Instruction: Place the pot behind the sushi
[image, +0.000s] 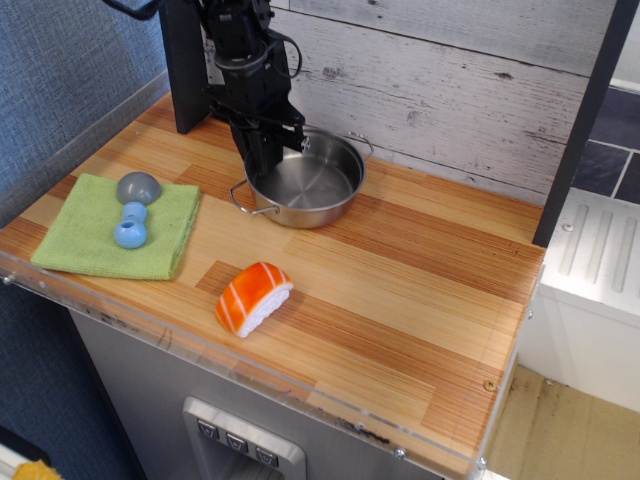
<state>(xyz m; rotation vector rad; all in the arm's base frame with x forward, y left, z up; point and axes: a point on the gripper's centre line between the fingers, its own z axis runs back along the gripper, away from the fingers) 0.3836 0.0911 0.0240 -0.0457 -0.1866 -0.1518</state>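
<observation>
Surface: wooden counter (400, 270) is backing onto a whitewashed plank wall (470, 90).
Pincer: my gripper (262, 160) is pinching the left rim of the pot (305, 182), narrow.
Sushi (252, 297): lying in front, apart.

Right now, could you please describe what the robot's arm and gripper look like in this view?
The arm is matte black and blocky, built from stacked angular segments, with a thin black cable looping out at its right side. It narrows into a black gripper with slim, straight fingers. No markings or labels are legible. A separate flat black post stands beside it.
</observation>
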